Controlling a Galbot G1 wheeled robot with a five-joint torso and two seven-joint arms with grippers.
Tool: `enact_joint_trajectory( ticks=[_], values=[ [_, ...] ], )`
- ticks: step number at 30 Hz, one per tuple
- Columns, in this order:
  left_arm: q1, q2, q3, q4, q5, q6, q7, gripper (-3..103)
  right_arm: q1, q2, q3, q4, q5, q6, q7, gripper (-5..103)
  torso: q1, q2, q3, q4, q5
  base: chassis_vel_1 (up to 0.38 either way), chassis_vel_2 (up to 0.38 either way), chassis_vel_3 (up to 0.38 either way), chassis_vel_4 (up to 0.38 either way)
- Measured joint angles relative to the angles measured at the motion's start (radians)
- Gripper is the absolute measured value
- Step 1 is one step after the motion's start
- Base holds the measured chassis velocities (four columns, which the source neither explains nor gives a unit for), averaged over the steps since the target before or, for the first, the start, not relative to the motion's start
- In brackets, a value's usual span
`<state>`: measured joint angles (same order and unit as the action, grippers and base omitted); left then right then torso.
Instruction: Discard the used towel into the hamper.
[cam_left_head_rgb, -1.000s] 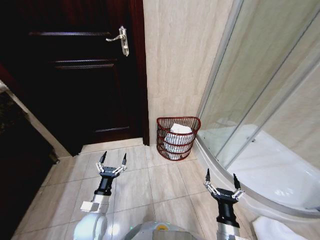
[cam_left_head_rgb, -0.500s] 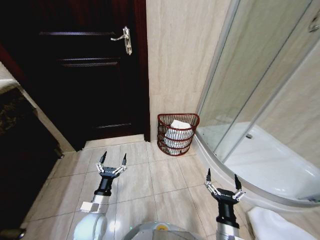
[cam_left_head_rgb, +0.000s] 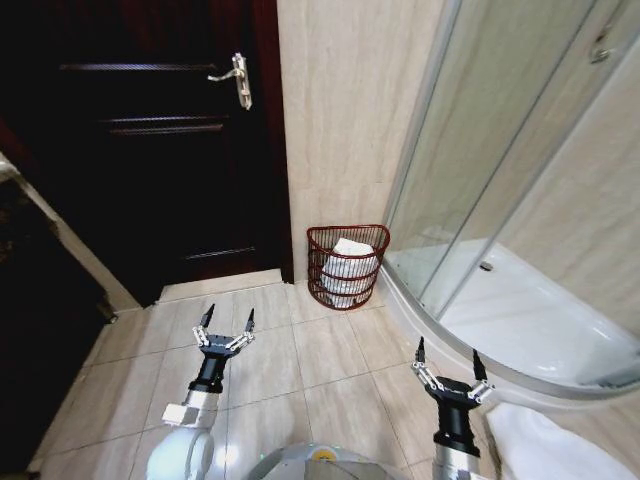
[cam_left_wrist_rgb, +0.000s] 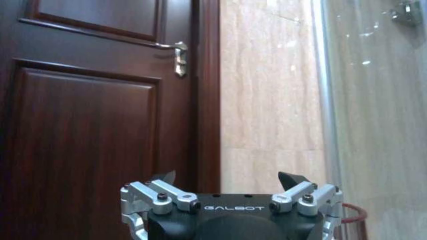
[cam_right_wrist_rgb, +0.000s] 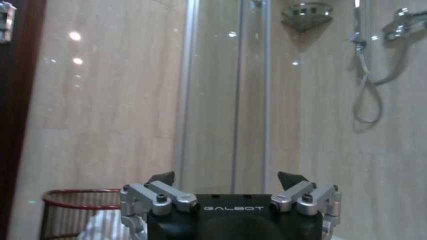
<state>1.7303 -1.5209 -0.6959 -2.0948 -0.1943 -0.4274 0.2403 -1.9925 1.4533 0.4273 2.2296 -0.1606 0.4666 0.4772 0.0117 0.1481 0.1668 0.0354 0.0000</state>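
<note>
Towel in hamper, far centre, between door and shower.
Discard appears complete. Left gripper and right gripper hang near, fingers apart, empty; next: none required.

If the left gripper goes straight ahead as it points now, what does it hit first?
Probably the dark wooden door: the open left gripper faces its right edge by the frame, nothing nearer. The hamper sits off to the right; depth is uncertain.

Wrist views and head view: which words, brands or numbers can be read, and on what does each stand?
"GALBOT": on the black body of the left claw.
"GALBOT": on the black body of the right claw.
Head view: no readable text.
</note>
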Motion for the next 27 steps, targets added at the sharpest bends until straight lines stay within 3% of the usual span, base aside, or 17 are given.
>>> enact_joint_trajectory(
  ticks=[27],
  values=[
    [0.006, -0.009, 0.003, 0.0, -0.006, -0.046, 0.016, 100, -0.011, -0.012, 0.0, 0.012, 0.0, -0.04, 0.039, 100, 0.0, 0.0, 0.0, 0.0001, 0.0, -0.092, -0.093, -0.092, -0.091]
  ],
)
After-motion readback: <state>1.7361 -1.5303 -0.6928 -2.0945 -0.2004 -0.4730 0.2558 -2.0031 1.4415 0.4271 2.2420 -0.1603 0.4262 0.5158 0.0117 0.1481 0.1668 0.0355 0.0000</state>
